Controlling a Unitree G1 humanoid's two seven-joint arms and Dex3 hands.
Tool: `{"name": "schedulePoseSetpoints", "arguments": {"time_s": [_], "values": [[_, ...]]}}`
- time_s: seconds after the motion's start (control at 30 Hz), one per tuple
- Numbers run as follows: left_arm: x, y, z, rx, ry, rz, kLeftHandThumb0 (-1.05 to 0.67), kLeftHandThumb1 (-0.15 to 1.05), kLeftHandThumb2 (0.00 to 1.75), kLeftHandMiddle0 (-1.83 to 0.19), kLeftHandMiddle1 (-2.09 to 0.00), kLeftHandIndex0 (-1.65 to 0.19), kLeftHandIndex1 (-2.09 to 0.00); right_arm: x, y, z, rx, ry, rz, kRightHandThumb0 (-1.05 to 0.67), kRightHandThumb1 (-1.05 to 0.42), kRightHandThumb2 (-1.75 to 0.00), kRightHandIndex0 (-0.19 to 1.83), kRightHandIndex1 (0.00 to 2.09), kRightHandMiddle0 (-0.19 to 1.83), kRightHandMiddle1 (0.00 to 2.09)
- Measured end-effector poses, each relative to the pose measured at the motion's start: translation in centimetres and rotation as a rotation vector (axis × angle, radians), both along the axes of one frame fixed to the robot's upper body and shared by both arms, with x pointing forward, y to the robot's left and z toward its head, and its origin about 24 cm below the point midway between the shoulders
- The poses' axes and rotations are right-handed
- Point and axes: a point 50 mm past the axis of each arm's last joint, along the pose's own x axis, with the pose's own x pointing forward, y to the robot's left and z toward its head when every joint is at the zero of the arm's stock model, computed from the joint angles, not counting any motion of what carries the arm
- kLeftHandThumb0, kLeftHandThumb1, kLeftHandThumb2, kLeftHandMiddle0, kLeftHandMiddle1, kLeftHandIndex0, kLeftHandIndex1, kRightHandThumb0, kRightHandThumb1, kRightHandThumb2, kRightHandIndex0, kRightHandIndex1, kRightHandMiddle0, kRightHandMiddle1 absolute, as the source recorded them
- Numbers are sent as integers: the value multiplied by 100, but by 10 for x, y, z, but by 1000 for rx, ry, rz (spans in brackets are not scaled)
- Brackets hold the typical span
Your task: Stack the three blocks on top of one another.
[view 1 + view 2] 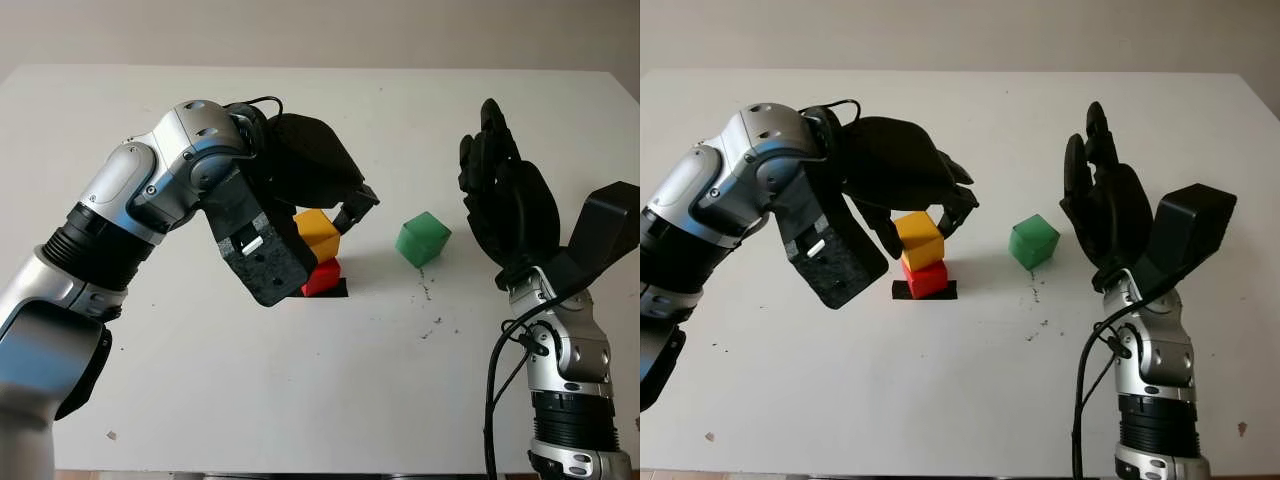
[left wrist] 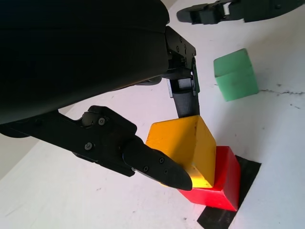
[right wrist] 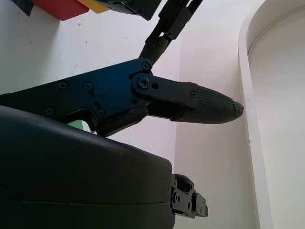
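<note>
Two blocks are stacked in the head view: yellow block point(image 1: 919, 239) sits skewed on red block point(image 1: 926, 278), left hand point(image 1: 902, 178) curled around it, presumably steadying placement. Left wrist view: fingers point(image 2: 157, 167) touch yellow. Green block point(image 1: 1033, 241) lies between both hands; right hand point(image 1: 1105, 215) open.

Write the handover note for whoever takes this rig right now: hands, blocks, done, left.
Left hand: fingers closed around the yellow block, which sits on the red block, slightly askew.
Right hand: open, raised beside the green block.
Done: yellow on red, over the black marker.
Left: let go of yellow, then put green, alone on the table, on top.
</note>
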Motion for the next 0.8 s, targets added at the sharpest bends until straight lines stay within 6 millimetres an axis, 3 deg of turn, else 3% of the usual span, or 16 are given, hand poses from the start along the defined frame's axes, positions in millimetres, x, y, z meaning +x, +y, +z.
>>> {"name": "schedulePoseSetpoints", "arguments": {"time_s": [0.23, 0.43, 0.67, 0.7, 0.73, 0.8], "values": [[-1, 0, 0, 7, 19, -3, -47, 95, 6, -22, -5, -21, -157, 0, 0, -1, 5, 5, 1, -71, -105, -63, -19, 0, -19, 0], [0, 0, 0, 2, 26, 3, -45, 93, 5, -23, -5, -33, -165, 0, 1, -1, 5, 5, 4, -72, -105, -63, -19, 0, -19, 0], [0, 0, -1, 4, -6, 6, -44, 96, 6, -18, -3, -17, -154, 0, 1, -1, 7, 5, 4, -71, -105, -63, -19, 0, -19, 0], [1, 0, -1, 7, -23, 7, -50, 95, 6, -12, -3, -11, -131, 0, 1, -1, 7, 5, 4, -71, -105, -63, -19, 0, -19, 0], [1, 0, -1, 12, -40, 6, -60, 94, 6, -2, -4, -10, -85, 0, 1, -1, 7, 5, 4, -71, -105, -63, -19, 0, -19, 0], [1, 0, -2, 29, -60, 7, -69, 94, 6, 14, -2, -5, -27, 0, 1, -1, 9, 4, 7, -71, -105, -63, -19, 0, -19, 0]]}}
